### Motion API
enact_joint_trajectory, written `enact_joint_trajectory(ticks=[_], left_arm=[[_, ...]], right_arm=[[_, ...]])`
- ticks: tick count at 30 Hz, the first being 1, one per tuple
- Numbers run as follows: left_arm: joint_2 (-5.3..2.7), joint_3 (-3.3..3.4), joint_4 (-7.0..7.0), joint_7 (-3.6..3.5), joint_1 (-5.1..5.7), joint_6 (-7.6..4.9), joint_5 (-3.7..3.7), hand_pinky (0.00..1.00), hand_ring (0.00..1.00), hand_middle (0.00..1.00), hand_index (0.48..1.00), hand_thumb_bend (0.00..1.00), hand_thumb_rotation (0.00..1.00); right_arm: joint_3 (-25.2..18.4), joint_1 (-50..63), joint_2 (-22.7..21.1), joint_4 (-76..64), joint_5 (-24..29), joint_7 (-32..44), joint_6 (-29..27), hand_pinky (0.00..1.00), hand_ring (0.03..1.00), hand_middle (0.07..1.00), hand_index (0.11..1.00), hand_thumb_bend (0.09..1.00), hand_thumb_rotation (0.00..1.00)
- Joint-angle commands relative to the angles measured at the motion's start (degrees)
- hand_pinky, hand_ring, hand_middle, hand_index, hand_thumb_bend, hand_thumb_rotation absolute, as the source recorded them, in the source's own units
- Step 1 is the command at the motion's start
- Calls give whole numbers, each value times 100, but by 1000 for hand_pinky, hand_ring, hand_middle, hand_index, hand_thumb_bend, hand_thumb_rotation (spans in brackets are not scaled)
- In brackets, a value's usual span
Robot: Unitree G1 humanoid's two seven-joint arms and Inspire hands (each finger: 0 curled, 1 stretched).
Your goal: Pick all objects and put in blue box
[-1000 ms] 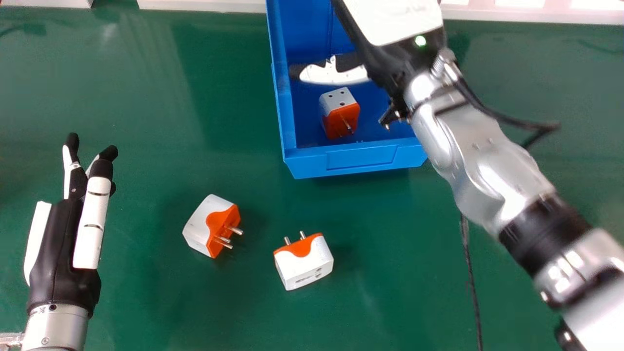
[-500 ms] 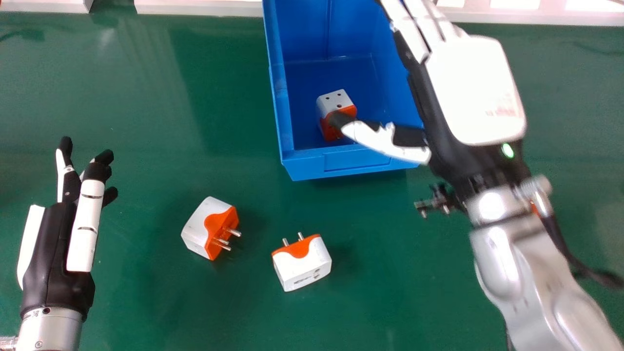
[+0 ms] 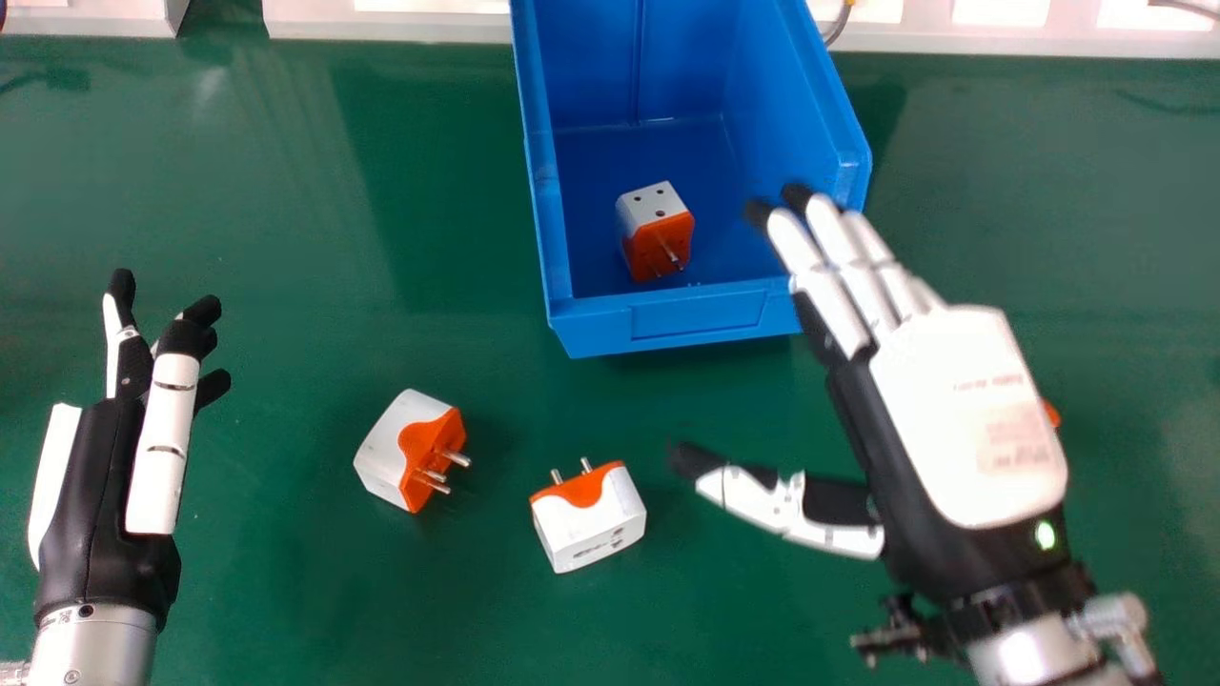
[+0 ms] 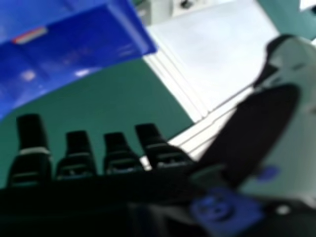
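The right hand is wide, its fingers straight, near the blue box, which contains one adapter; a second adapter and third adapter lie on the tabletop, left hand also wide.

I record the right hand with its fingers extended, spaced apart, along one edge of the frame. The thumb stands well away from them near the adjoining edge, its base beside a blue fitting. Across the frame I note the blue box, reaching into one corner, with green worktop visible between it and the fingers. A small red-and-white patch shows at the box; I cannot identify it. Beyond the worktop lie white ridged strips and a pale flat panel.
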Motion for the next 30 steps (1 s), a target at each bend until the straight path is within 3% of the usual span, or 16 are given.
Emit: enact_joint_trajectory(ticks=[1, 7, 12, 21, 26, 30], left_arm=[[68, 34, -121, -15, 12, -35, -4, 898, 941, 927, 939, 498, 1000], [76, 20, -61, 32, -33, -82, 75, 890, 936, 928, 934, 508, 1000], [76, 15, -16, 25, -74, -72, 53, 901, 940, 927, 937, 518, 1000], [64, -6, -41, 60, -75, -64, 81, 906, 943, 929, 942, 522, 1000], [69, -10, -45, 15, -74, -70, 30, 913, 947, 931, 947, 510, 1000], [58, -12, -51, 69, -81, -94, 84, 904, 941, 925, 942, 514, 1000]], right_arm=[[-49, 137, -51, -179, -56, -89, -235, 744, 905, 930, 898, 472, 617], [29, 145, -90, 31, -112, 79, -571, 720, 878, 914, 879, 465, 629], [134, -92, -171, 273, -191, 421, -734, 720, 873, 914, 890, 457, 668], [458, -851, -234, 951, -468, 882, -957, 721, 873, 920, 896, 426, 649], [633, -1387, -219, 1556, -495, 945, -1113, 714, 857, 904, 874, 445, 605], [785, -1789, -234, 2002, -524, 1055, -1176, 708, 850, 901, 871, 468, 571]])
